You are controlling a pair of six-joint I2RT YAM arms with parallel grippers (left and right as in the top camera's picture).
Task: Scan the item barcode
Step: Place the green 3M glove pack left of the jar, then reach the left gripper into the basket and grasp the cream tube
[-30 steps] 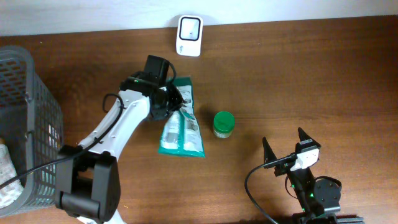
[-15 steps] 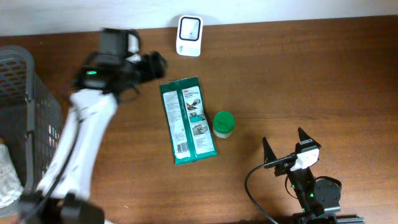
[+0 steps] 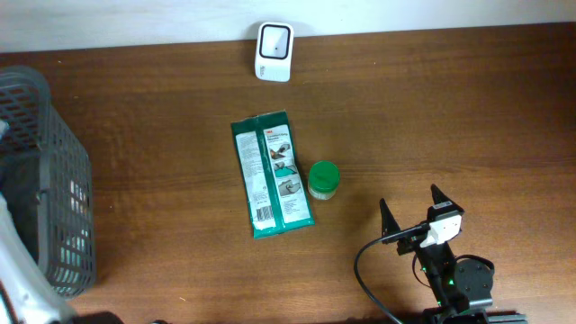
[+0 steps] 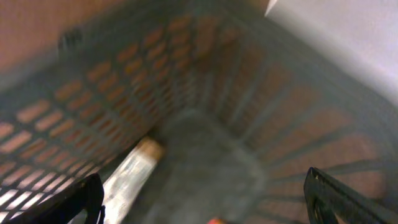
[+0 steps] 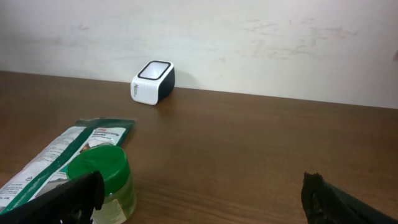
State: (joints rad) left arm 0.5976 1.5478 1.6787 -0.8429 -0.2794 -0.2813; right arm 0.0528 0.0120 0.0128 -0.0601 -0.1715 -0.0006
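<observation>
Left end effector point(image 4: 203, 190) gapes over basket point(image 4: 236, 93) — right end effector point(image 5: 202, 188) gapes above wooden table point(image 5: 249, 149).

Mock shop checkout, set up as a robot test bench rather than a real store. Shop cues:
- Small white barcode scanner point(image 3: 274, 51) stands at the far edge of the desk point(image 3: 450, 108), against a plain white wall point(image 5: 249, 37).
- Grey plastic shopping basket point(image 3: 54, 180) sits at the left edge with goods lying inside (too blurred in the left wrist view to say what kind).
- Retail goods lie near the desk's middle: a flat green packet point(image 3: 270, 175) with a printed barcode label, and a green-lidded jar point(image 3: 323, 179) just beside its right side, contact unclear.

Lab cues:
- Brown wood-grain desk.
- Black robot arm point(image 3: 445, 270) with a loose looping cable point(image 3: 362, 265) at the near edge, toward the right corner.
</observation>
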